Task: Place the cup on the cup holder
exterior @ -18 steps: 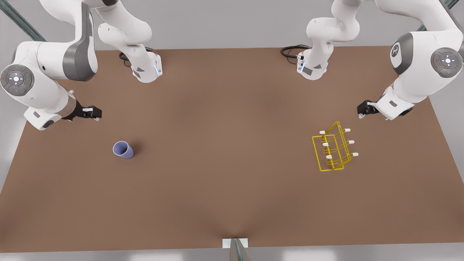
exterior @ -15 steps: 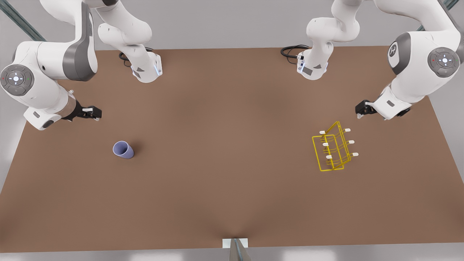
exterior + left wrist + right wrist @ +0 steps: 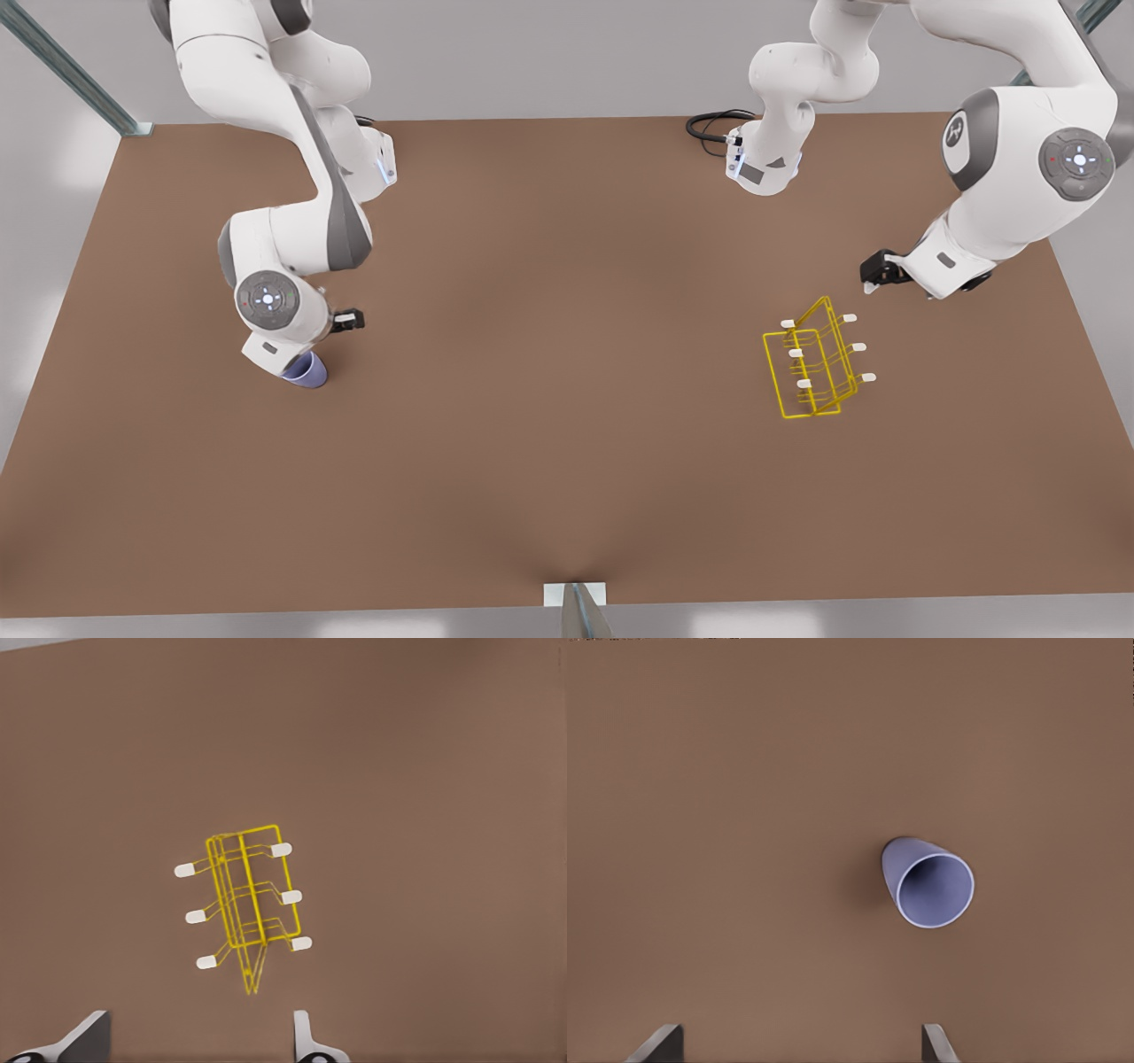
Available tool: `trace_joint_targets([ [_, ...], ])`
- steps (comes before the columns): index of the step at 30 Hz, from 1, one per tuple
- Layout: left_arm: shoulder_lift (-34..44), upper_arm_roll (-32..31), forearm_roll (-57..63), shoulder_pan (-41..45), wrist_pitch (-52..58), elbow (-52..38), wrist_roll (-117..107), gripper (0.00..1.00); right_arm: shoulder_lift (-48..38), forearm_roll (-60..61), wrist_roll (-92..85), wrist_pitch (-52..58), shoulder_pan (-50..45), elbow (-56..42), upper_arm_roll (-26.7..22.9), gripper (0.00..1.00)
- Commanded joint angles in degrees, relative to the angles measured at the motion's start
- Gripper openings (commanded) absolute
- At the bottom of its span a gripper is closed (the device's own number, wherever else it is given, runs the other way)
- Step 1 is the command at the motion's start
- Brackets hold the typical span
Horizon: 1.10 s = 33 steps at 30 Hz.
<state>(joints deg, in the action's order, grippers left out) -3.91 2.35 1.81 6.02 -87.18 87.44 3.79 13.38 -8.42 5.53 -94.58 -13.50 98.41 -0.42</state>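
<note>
Here, on the brown tabletop (image 3: 567,461), the cup (image 3: 310,376) sat toward the 9 o'clock side in the front view, well apart from the cup holder (image 3: 813,365), which stood toward the 3 o'clock side. The cup was a small lavender-blue tapered piece with no handle. In the front view its upper part was covered by the end of the arm on the front view's left, which reached in from about 12 o'clock and hung directly over it.

That arm carried the right gripper (image 3: 799,1045). In the right wrist view its two fingertips (image 3: 664,1042) were spread wide apart with bare tabletop between them, pinching nothing. The cup (image 3: 926,886) lay ahead of them and clear of both, its open mouth and pale rim turned toward the camera. Whether it stood fully upright or leaned could not be told.

The cup holder was a yellow thin-wire frame with six white-tipped prongs, three along each side, and nothing hung on any of them. The arm on the front view's right ended near it, at about 1 o'clock from the frame and apart from it. That arm carried the left gripper (image 3: 197,1042). In the left wrist view its fingertips (image 3: 89,1038) were likewise spread and held nothing, with the cup holder (image 3: 252,899) ahead of them and no contact between the two.
</note>
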Motion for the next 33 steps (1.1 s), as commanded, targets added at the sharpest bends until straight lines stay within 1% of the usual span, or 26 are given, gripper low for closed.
trace_joint_targets([
  [1,0.0,0.0,-0.3,0.0,0.0,0.0,0.3,1.00,-0.1,-0.1,6.9,-11.1,0.7,1.3,-0.4,1.00],
  [3,0.0,0.0,-0.3,-0.2,-0.1,-0.1,0.3,1.00,0.2,-0.1,4.5,-13.8,1.4,2.7,-1.9,1.00],
  [5,0.0,0.0,-0.2,-0.4,0.1,-0.1,0.4,1.00,-0.1,-0.2,3.3,-20.9,1.5,7.1,-2.8,1.00],
  [7,0.0,0.0,-0.2,-0.4,0.1,-0.1,0.4,1.00,0.2,-0.1,-1.9,-30.7,3.1,12.0,-4.5,1.00],
  [9,0.0,0.0,-0.2,-0.4,0.1,0.0,0.3,1.00,0.3,0.0,-3.5,-32.6,3.3,13.0,-5.2,1.00],
  [12,0.0,0.0,-0.2,-0.3,0.3,0.0,0.1,1.00,-0.3,0.0,-5.0,-39.7,3.9,20.3,-6.2,1.00],
  [13,0.0,0.0,-0.2,-0.3,0.2,0.0,0.1,1.00,-0.1,0.1,-5.3,-41.3,3.9,21.3,-6.5,1.00],
  [17,0.0,0.0,-0.2,-0.3,0.2,0.1,0.1,1.00,0.3,0.3,-4.9,-41.2,3.9,21.4,-7.4,1.00],
  [22,-0.1,0.0,-0.2,-0.3,0.3,0.1,0.2,1.00,2.9,0.5,-4.4,-41.2,3.8,21.3,-7.4,1.00],
  [33,-0.5,0.0,-0.2,-0.3,0.4,0.2,0.3,1.00,5.3,0.5,-4.3,-40.9,4.6,21.0,-7.4,1.00],
])
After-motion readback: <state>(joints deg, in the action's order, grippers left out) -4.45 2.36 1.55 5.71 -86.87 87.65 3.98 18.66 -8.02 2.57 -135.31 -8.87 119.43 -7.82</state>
